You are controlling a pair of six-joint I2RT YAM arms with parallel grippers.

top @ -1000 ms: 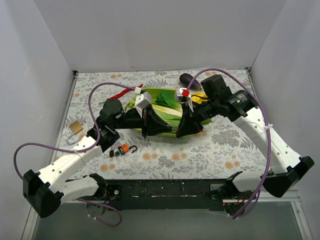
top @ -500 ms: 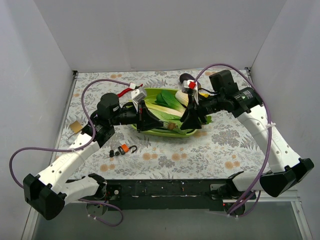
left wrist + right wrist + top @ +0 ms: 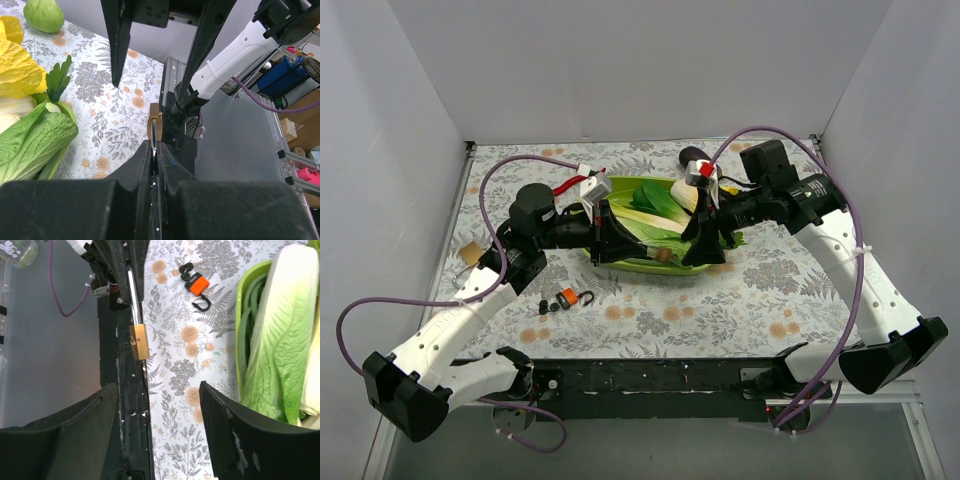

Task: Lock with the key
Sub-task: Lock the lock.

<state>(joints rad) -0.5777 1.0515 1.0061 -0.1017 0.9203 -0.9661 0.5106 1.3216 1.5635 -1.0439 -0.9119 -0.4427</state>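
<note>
A cloth printed with grey and orange flowers covers the table (image 3: 770, 290), and plain white panels wall it in at the back and on both sides. A black rail runs along the near edge, where the two arms are bolted. One green tray (image 3: 630, 266) sits mid-table, piled with pale and dark leafy greens (image 3: 655, 205). A dark purple rounded thing (image 3: 692, 155) lies behind it, and a red item (image 3: 560, 188) lies to its left. Three padlocks can be counted. The brass padlock (image 3: 139, 341) is up in the air over the near rim of the tray, and the left gripper (image 3: 156, 150) has its jaws pressed together on the lock's thin silver shackle. The right gripper (image 3: 157, 440) faces that lock from close by with its jaws spread wide and nothing between them. The orange padlock (image 3: 568, 296) lies on the cloth in front of the tray, near the left arm. A small bunch of dark-headed keys (image 3: 185, 270) touches it, though how many keys there are cannot be made out. Whether any key sits in the brass padlock cannot be told either. A small tan padlock (image 3: 472, 253) lies by the left wall.
</note>
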